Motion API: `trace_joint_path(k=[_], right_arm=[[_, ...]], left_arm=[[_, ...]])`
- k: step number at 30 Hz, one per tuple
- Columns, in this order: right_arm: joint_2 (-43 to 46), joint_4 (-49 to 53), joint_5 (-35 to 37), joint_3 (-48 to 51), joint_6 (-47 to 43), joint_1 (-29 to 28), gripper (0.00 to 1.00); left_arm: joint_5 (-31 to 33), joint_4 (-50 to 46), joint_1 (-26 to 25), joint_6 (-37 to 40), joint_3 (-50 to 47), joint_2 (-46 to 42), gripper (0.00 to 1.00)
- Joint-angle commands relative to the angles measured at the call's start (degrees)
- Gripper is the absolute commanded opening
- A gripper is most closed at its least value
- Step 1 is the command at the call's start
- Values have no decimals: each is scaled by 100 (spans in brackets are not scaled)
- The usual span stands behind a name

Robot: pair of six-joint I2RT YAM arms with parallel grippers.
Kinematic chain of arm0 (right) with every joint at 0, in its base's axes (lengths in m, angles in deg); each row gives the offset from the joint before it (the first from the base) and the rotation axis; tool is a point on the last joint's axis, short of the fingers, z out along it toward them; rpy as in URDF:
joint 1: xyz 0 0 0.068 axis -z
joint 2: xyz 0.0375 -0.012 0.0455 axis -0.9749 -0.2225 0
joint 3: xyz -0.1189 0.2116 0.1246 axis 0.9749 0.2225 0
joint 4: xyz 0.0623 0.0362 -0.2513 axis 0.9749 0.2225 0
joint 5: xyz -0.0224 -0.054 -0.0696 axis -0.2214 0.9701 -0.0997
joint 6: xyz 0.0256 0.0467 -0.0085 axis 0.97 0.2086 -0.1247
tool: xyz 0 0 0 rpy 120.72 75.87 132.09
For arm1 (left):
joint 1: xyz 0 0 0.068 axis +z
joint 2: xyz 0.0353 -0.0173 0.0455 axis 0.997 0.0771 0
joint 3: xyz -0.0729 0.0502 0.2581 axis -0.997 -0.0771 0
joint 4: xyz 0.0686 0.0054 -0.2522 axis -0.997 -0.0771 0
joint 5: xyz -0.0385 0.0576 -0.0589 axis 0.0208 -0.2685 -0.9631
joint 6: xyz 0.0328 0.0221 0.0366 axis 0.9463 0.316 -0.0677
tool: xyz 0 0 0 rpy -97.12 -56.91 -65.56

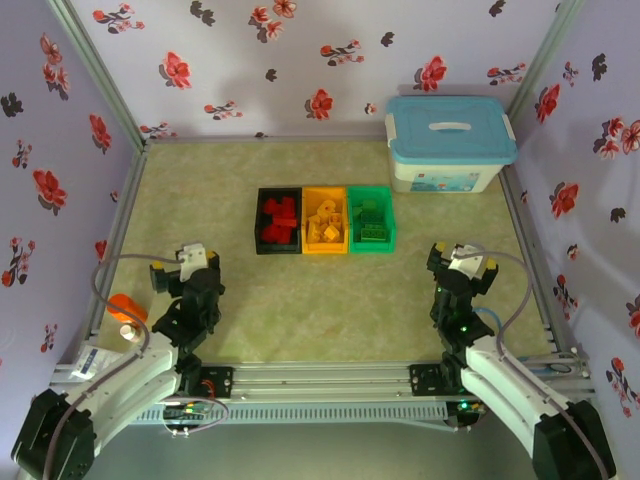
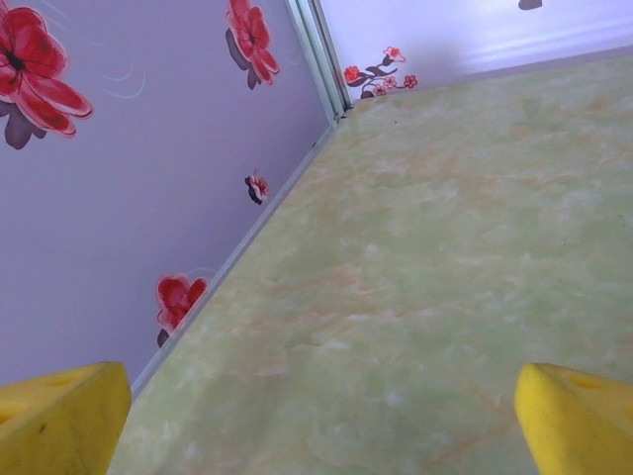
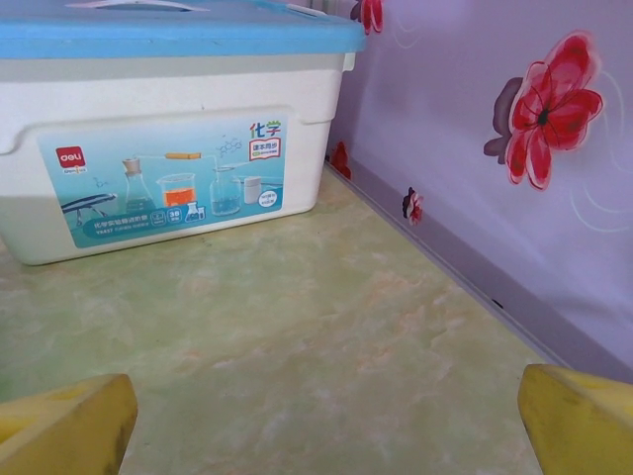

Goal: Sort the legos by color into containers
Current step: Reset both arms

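Observation:
Three bins stand in a row at the table's middle. The black bin (image 1: 262, 218) holds red legos (image 1: 279, 220), the yellow-orange bin (image 1: 309, 212) holds yellow-orange legos (image 1: 325, 227), and the green bin (image 1: 389, 228) holds green legos (image 1: 370, 222). My left gripper (image 1: 190, 258) rests near the front left, open, with bare tabletop between its yellow fingertips (image 2: 59, 421). My right gripper (image 1: 460, 262) sits near the front right, open as well, its yellow fingertips (image 3: 584, 421) wide apart with nothing between them.
A large white box with a light-blue lid (image 1: 450, 143) (image 3: 168, 129) stands at the back right. An orange cylinder (image 1: 125, 308) lies beside the left arm, inside the table's left rail. Floral walls (image 1: 60, 150) enclose the table on three sides.

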Motion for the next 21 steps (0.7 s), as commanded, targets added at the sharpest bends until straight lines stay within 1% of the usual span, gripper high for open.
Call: trace_joint_path(k=[1,3,5,16,21], right_arm=[[-72,-378,143,75,-66,39,99],[-134,-396,148,51,-55,48,99],[-186,-396,141,30,-51,69,99],[-572,-764,123,12,-79,113,99],[-921,-1022,66,-60,-105,152,99]], left_arm=[[-5,523,90,59,-103,63,100],[-30,644,139,59,-119,109,100],[-79,790,179,239,-152,152,100],[-321,1103,499,200,-159,389,100],[-457,1297,631,200,-171,499,100]])
